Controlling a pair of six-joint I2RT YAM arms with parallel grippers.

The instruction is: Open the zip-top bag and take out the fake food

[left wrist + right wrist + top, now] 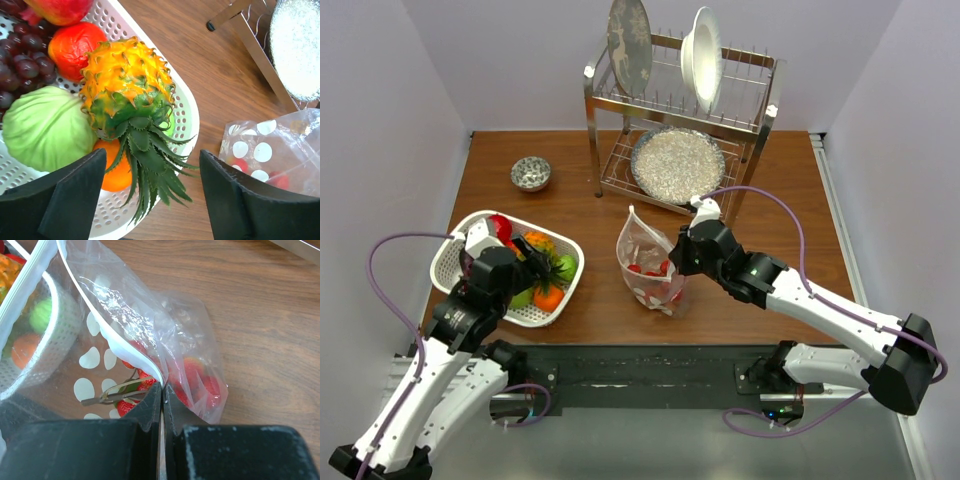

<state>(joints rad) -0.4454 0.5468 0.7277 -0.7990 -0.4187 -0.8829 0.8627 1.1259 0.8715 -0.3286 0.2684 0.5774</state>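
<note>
The clear zip-top bag (648,258) with white dots stands on the table's middle, red strawberries (653,283) inside; it also shows in the left wrist view (272,150) and the right wrist view (150,335). My right gripper (162,387) is shut on the bag's white zip edge (125,350), with strawberries (197,375) showing through the plastic; it sits at the bag's right side (680,252). My left gripper (152,175) is open and empty above the right rim of the white basket (187,107), over a plastic pineapple (125,85); it shows in the top view (525,258).
The white slotted basket (455,252) at left holds a pineapple, cabbage (45,127), orange (114,172), grapes and an apple. A metal dish rack (685,110) with plates stands at the back. A small metal bowl (531,173) sits at back left.
</note>
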